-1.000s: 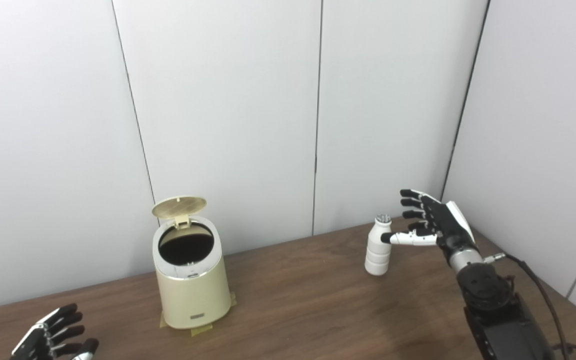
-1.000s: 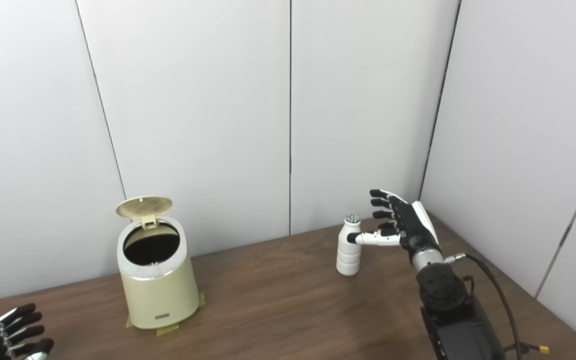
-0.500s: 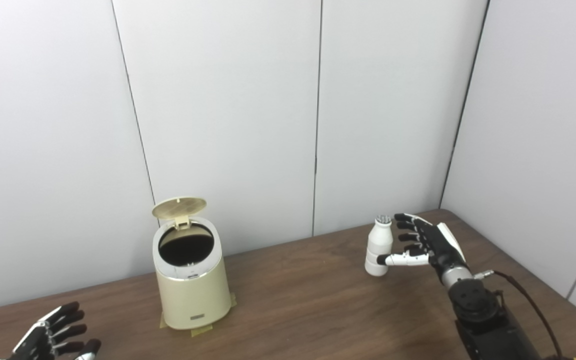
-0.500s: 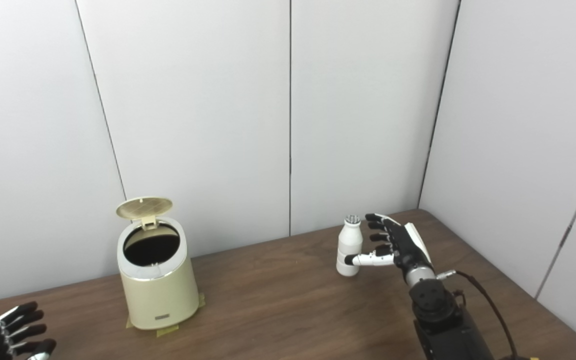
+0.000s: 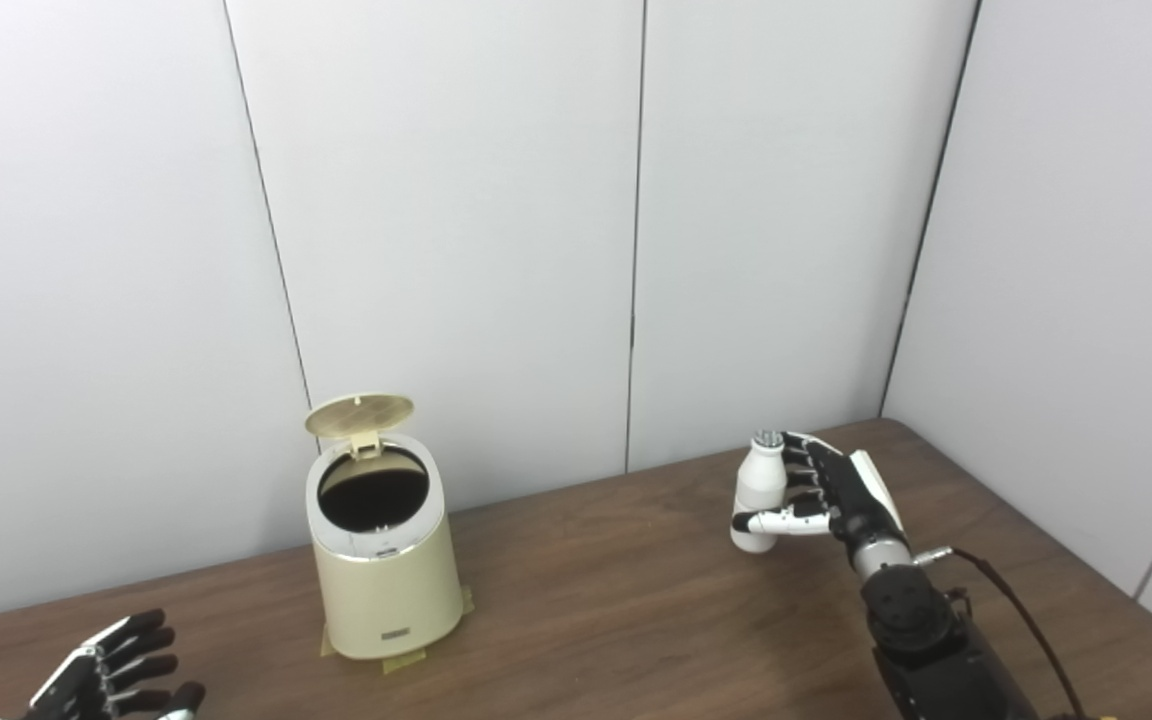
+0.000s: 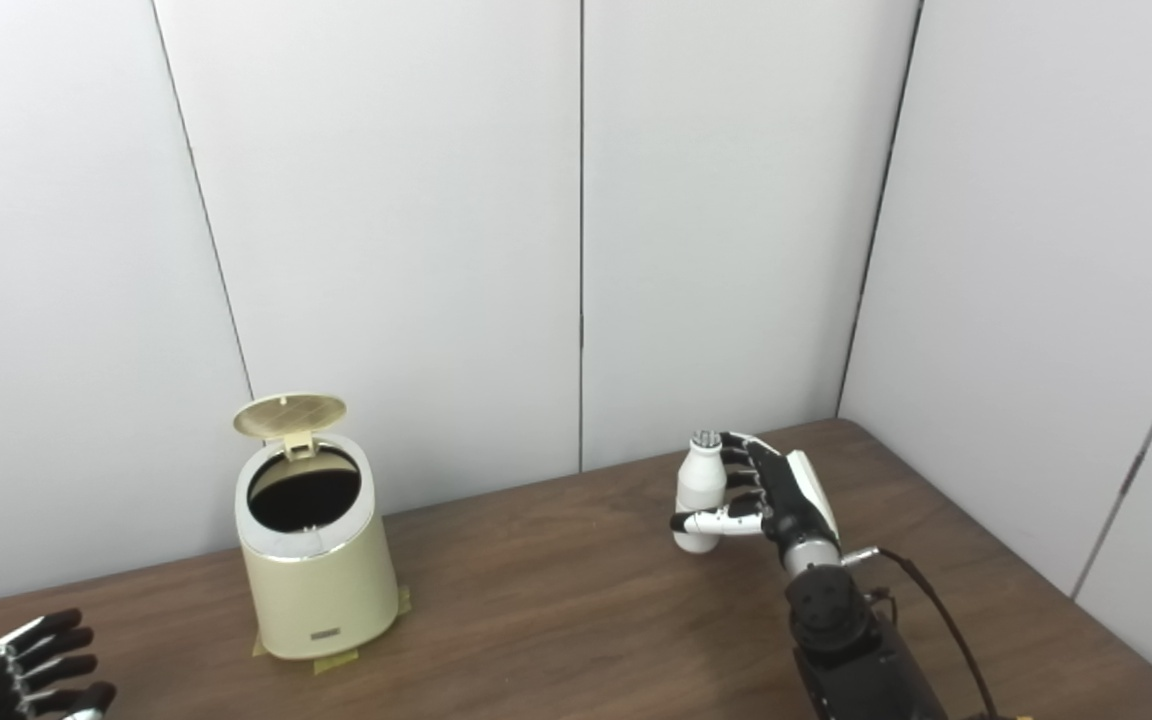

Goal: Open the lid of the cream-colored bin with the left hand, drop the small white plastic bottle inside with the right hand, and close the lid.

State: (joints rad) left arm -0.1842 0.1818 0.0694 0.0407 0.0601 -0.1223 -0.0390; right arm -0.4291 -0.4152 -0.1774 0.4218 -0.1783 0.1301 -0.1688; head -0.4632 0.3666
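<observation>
The cream-colored bin (image 5: 386, 585) stands on the table's left half, its round lid (image 5: 358, 413) tipped up at the back and the dark opening showing. The small white bottle (image 5: 758, 490) stands upright on the table at the right. My right hand (image 5: 826, 495) is around it but not yet gripping: the thumb crosses its lower front and the fingers curl behind its right side. My left hand (image 5: 111, 675) rests low at the bottom left corner, well away from the bin, fingers apart and holding nothing.
The brown wooden table (image 5: 596, 610) ends against white wall panels at the back and right. Yellowish tape (image 5: 404, 660) sticks out under the bin's base. A black cable (image 5: 1021, 610) trails from my right forearm.
My right hand dropped from above the bottle's neck to its body, slid left and came around it. The bottle, the bin and the left hand stayed put.
</observation>
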